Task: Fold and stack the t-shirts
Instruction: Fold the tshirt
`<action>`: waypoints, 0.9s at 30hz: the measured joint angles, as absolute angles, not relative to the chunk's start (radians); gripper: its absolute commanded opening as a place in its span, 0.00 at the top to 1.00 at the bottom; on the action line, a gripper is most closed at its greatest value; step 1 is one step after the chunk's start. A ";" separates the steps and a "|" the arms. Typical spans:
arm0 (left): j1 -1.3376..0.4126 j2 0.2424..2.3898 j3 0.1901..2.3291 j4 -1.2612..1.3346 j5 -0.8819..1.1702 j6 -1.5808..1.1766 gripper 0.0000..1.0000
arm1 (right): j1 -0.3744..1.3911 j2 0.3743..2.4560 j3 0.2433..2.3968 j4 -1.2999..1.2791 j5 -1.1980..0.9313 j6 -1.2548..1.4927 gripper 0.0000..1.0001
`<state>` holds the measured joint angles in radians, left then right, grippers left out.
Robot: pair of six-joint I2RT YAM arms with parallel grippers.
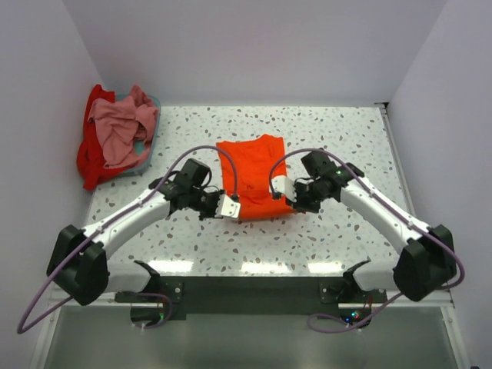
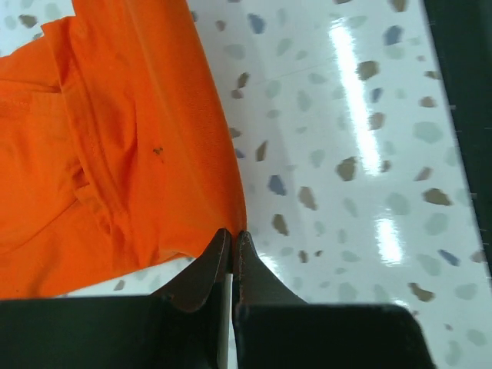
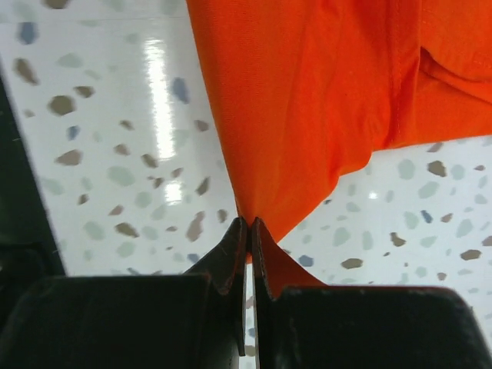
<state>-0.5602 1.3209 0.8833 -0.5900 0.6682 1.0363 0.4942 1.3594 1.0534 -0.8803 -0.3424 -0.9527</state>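
Left end effector (image 2: pixel 232 233), right end effector (image 3: pixel 250 221): each clamped on orange t-shirt (image 1: pixel 252 165) near corner. Lift level, move together, hem taut.

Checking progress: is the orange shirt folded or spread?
Partly folded: the orange shirt is a narrow layered rectangle; left pincer and right pincer pinch its near corners.

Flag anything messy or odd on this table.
The pink t-shirt and red t-shirt lie crumpled over a teal basket at the far left, the red one spilling out. The orange t-shirt has a small dark speck.
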 measured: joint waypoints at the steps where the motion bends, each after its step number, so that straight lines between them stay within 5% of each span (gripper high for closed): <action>1: -0.573 1.285 0.866 -0.614 0.677 1.036 1.00 | 0.498 1.319 1.039 -0.913 -0.360 -0.959 1.00; 9: -0.580 1.195 0.926 -0.745 0.759 1.003 1.00 | 0.526 1.233 1.114 -1.143 -0.465 -0.999 1.00; 16: -0.389 1.613 1.280 -0.834 0.834 1.045 1.00 | 0.429 1.636 1.398 -1.213 -0.474 -1.092 1.00; 27: -0.257 2.234 1.900 -0.916 0.836 1.067 1.00 | 0.315 2.383 2.191 -1.297 -0.481 -1.165 1.00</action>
<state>-0.2569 2.2341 1.8996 -0.9157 0.8364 1.0668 0.3153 2.3829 2.1914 -1.2972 -0.4812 -1.1652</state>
